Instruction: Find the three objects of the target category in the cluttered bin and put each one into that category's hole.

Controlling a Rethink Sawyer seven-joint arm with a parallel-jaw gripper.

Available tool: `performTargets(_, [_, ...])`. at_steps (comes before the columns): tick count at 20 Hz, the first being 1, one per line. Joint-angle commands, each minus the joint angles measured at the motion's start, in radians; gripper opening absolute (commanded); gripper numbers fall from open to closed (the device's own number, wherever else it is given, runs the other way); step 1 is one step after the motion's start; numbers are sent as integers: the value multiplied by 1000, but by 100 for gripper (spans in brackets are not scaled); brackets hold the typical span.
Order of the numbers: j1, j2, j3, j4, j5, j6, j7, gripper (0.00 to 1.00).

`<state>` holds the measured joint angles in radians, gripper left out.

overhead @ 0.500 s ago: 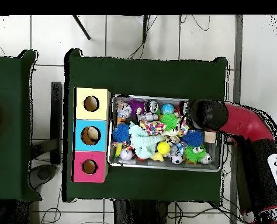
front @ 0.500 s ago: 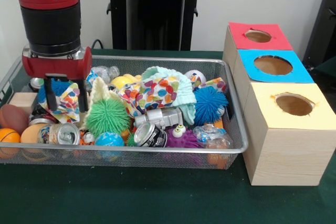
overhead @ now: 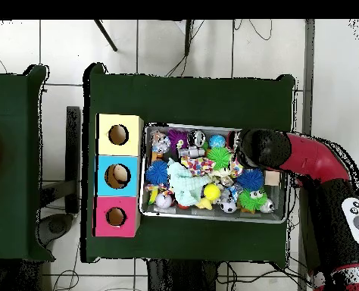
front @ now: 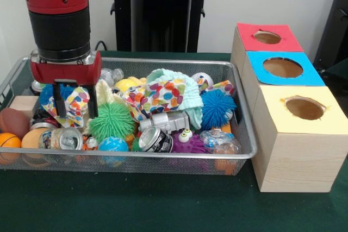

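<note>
The wire mesh bin (front: pixel 163 156) sits on the green table, full of mixed things; it also shows in the overhead view (overhead: pixel 213 220). My gripper (front: pixel 74 113) hangs at the bin's left end in the front view. It is open, with its fingers (front: pixel 93 101) on either side of a small polka-dot cloth (front: pixel 73 104) that touches neither pad visibly. A green spiky ball (front: pixel 111 121) lies just right of it and a crushed can (front: pixel 65 138) just in front. In the overhead view the arm's end (overhead: pixel 258 148) covers the gripper.
Three wooden boxes with holes stand right of the bin: red top (front: pixel 247 33), blue top (front: pixel 261 77), yellow top (front: pixel 272 112). The bin also holds a larger polka-dot cloth (front: pixel 163 93), a blue spiky ball (front: pixel 217 108), a second can (front: pixel 155 139), an orange ball (front: pixel 8 140).
My gripper has shifted a little to the right in the front view and slightly lower, still open over the small polka-dot cloth. Nothing in the bin has moved.
</note>
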<state>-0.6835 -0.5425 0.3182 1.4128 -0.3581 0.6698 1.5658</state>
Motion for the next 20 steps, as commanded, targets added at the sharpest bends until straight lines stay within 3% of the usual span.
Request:
performTargets(1, [-4, -60, -8, 142, -7, 21, 27, 100])
performTargets(9, [-101, -308, 44, 424, 68, 57, -46, 100])
performTargets(13, [-121, -407, 45, 517, 97, 67, -51, 100])
performTargets(17, [-120, -451, 34, 571, 93, 45, -34, 100])
performTargets(20, [-126, -435, 35, 588, 69, 7, -25, 100])
